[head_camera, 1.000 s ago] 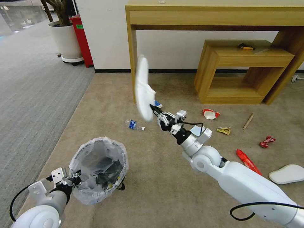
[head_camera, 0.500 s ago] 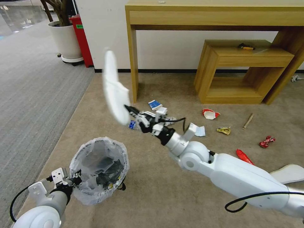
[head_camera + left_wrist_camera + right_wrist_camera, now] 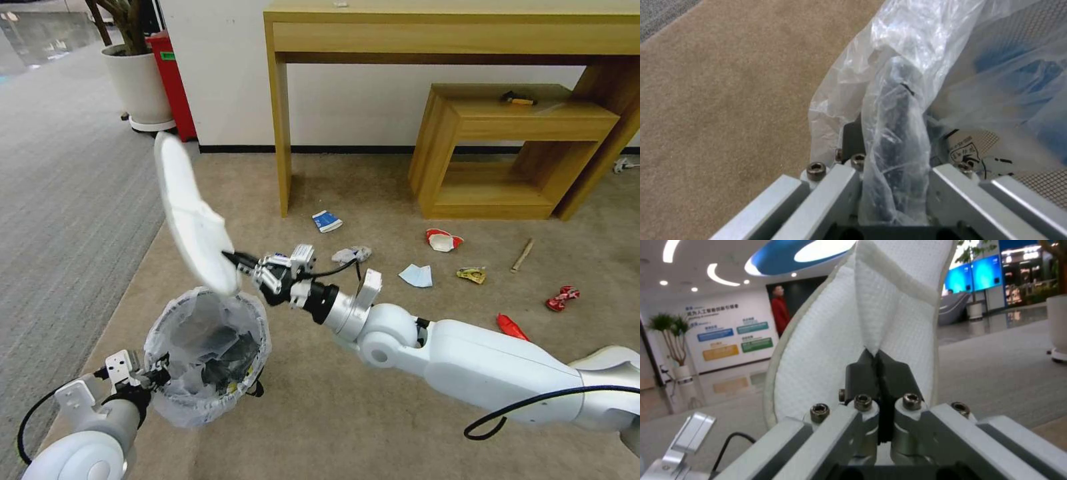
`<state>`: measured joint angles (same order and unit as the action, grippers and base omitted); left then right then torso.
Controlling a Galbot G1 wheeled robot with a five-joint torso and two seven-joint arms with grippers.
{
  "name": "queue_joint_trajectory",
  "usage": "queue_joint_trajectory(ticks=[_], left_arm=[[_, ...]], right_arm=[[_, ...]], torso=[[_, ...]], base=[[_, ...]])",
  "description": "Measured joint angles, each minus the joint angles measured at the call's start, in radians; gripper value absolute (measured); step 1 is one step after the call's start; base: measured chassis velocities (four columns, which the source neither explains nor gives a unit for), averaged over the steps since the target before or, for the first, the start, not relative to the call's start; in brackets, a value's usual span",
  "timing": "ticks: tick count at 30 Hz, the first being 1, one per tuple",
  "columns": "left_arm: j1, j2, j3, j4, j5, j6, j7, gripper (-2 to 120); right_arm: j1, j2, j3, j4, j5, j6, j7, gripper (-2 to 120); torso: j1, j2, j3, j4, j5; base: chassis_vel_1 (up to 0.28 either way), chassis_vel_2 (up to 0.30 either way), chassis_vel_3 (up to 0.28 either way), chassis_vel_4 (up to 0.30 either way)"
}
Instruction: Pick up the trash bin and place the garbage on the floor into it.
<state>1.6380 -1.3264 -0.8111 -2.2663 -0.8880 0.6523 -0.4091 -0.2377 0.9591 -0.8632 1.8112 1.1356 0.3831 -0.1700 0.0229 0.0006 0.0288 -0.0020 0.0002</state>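
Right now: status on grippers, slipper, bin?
Right gripper shut on white slipper, above trash bin. Left gripper shut on bin's rim. Nothing in the way.

No readable text on the floor litter. White sticker (image 3: 967, 151) on the trash bin (image 3: 898, 140), behind the bag: black print, illegible. Far wall (image 3: 720, 316) in the right wrist view: a line of blue Chinese characters above blue, green and orange panels (image 3: 735, 340), too small to read. Red cabinet (image 3: 170, 73) has a green label, unreadable.
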Motion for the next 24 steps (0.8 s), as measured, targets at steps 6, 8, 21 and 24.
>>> queue_joint_trajectory(ticks=[6, 8, 21, 24], left_arm=[[0.005, -0.009, -0.007, -0.015, -0.002, 0.001, 0.0, 0], [0.006, -0.009, -0.009, -0.017, -0.002, 0.001, 0.0, 0], [0.007, -0.013, -0.013, -0.033, -0.012, 0.003, -0.004, 0], [0.007, -0.016, -0.01, -0.037, -0.012, 0.003, -0.004, 0]], right_arm=[[0.003, 0.031, -0.06, -0.034, -0.029, 0.008, 0.0, 0], [0.003, 0.035, -0.064, -0.038, -0.032, 0.009, 0.0, 0], [-0.029, 0.022, -0.087, -0.068, -0.084, 0.018, 0.002, 0], [-0.047, 0.02, -0.088, -0.078, -0.099, 0.018, 0.006, 0]], torso=[[0.0, 0.0, 0.0, 0.0, 0.0], [0.0, 0.0, 0.0, 0.0, 0.0], [0.0, 0.0, 0.0, 0.0, 0.0], [0.0, 0.0, 0.0, 0.0, 0.0001]], base=[[0.0, 0.0, 0.0, 0.0], [0.0, 0.0, 0.0, 0.0], [0.0, 0.0, 0.0, 0.0], [0.0, 0.0, 0.0, 0.0]])
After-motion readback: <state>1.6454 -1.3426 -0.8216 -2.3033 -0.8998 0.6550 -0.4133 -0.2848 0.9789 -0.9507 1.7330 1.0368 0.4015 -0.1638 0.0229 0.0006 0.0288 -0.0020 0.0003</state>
